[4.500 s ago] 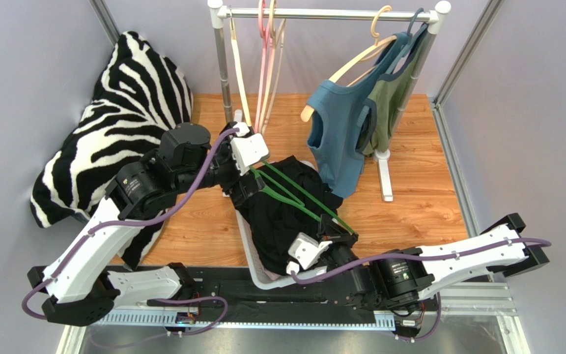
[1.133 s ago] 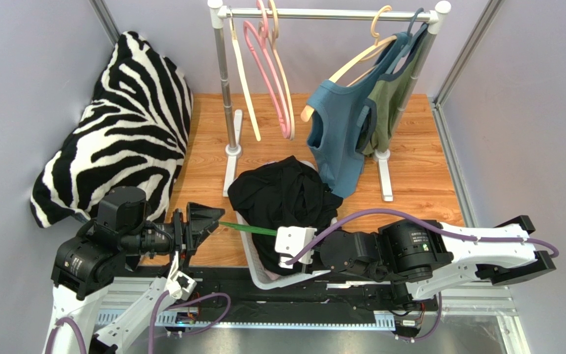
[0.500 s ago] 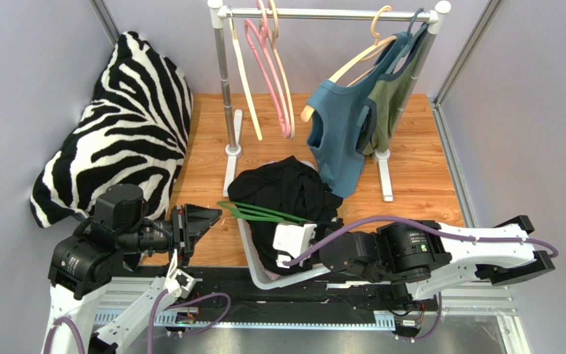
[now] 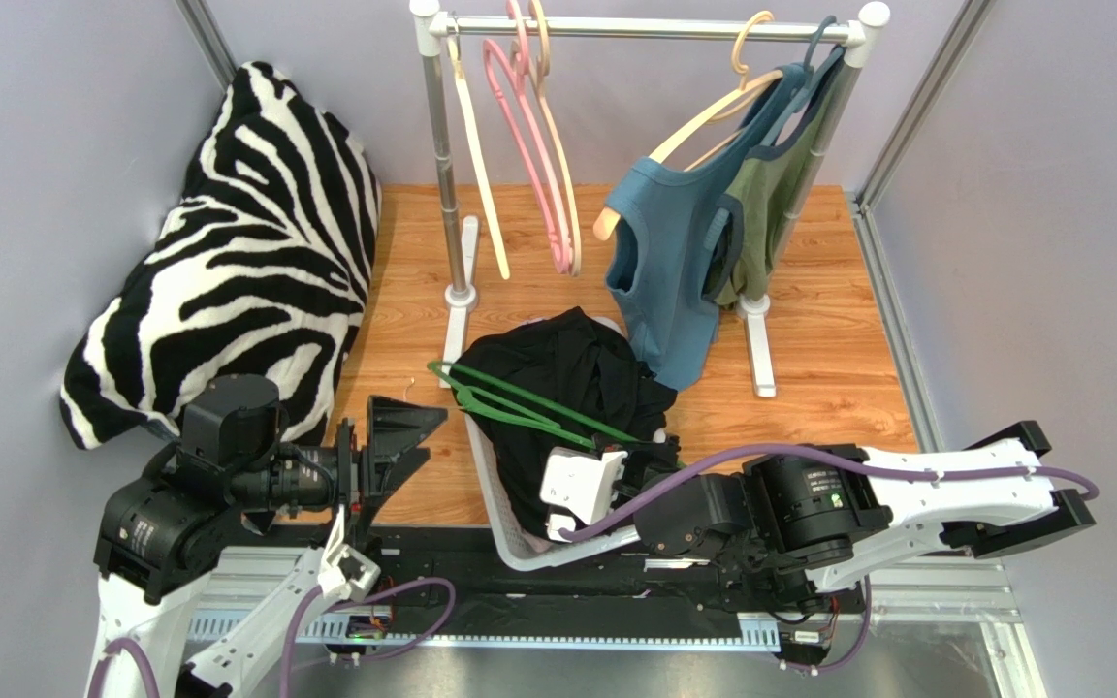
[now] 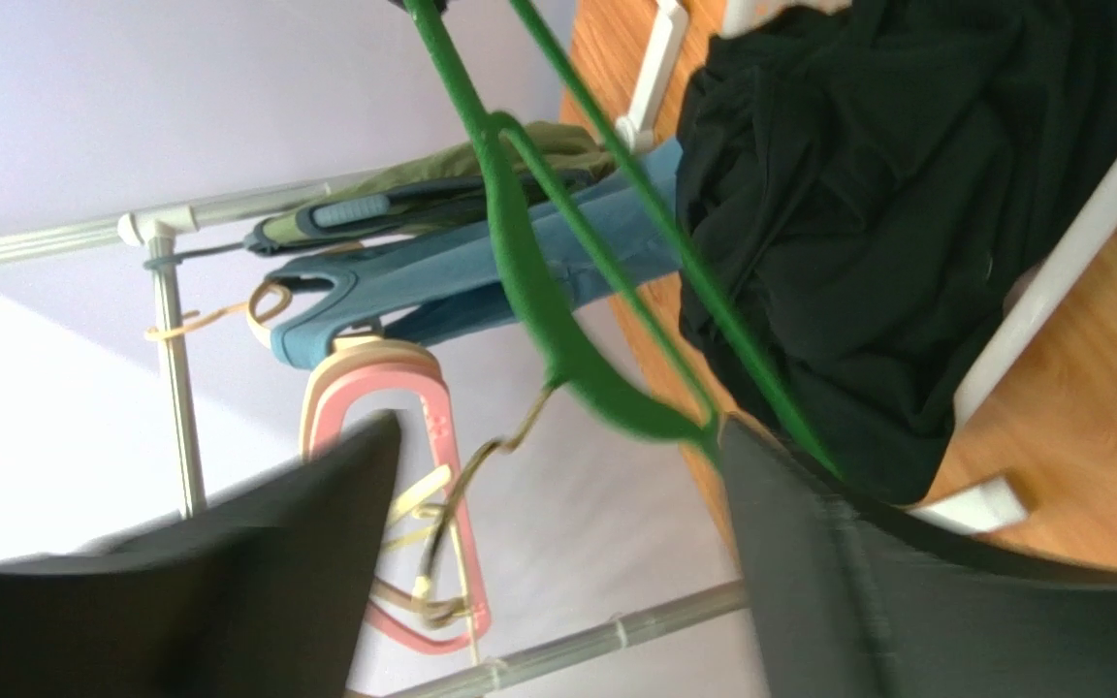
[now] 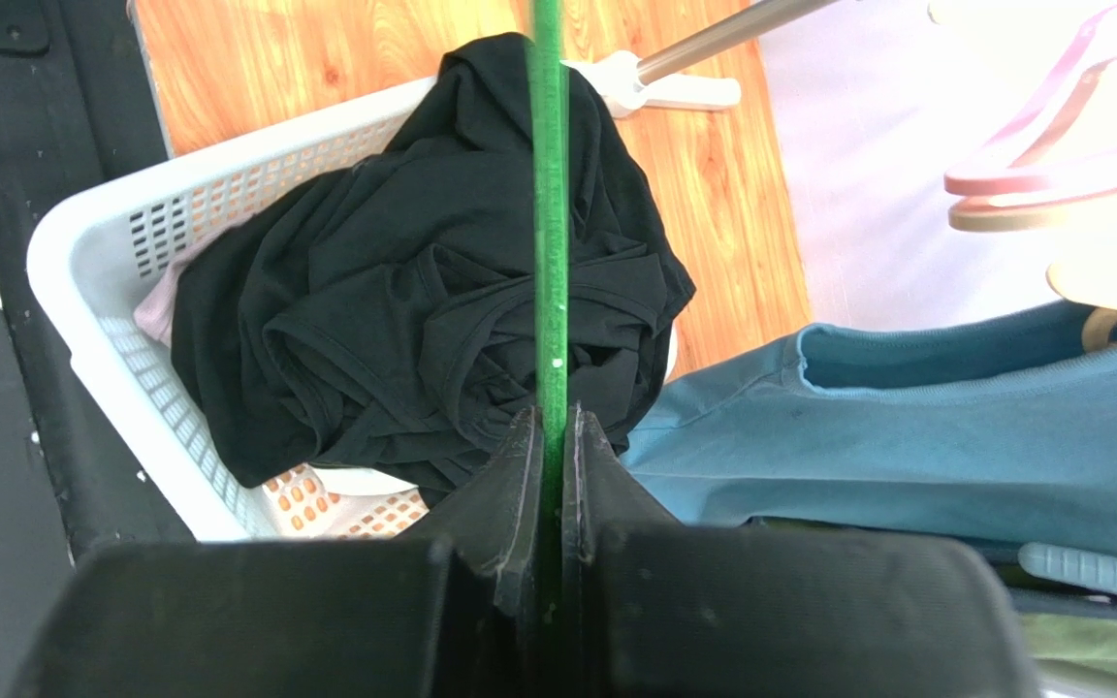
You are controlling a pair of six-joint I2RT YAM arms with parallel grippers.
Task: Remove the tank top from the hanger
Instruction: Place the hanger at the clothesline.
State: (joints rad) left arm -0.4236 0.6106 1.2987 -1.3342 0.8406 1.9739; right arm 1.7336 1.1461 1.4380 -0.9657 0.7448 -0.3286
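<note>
The black tank top [image 4: 565, 386] lies bunched in the white basket [image 4: 484, 487], off the hanger. It also shows in the left wrist view [image 5: 929, 218] and the right wrist view [image 6: 404, 306]. My right gripper [image 4: 648, 454] is shut on the bare green hanger [image 4: 506, 407] at one end and holds it above the tank top, its hook end pointing left. In the right wrist view the jaws [image 6: 551, 422] pinch the green bar [image 6: 550, 218]. My left gripper [image 4: 412, 444] is open and empty, left of the basket, with the hanger [image 5: 550, 291] a little beyond its fingertips.
A clothes rack at the back holds pink and cream empty hangers [image 4: 543, 146], a blue tank top [image 4: 667, 247] and an olive one [image 4: 768, 189]. A zebra-striped pillow [image 4: 230, 247] leans at the left wall. The rack's feet stand on the wooden floor behind the basket.
The left arm, earlier at the hanger over the basket, has drawn back to the near left. In the last second the right gripper has swung the hanger up and away from the left gripper.
</note>
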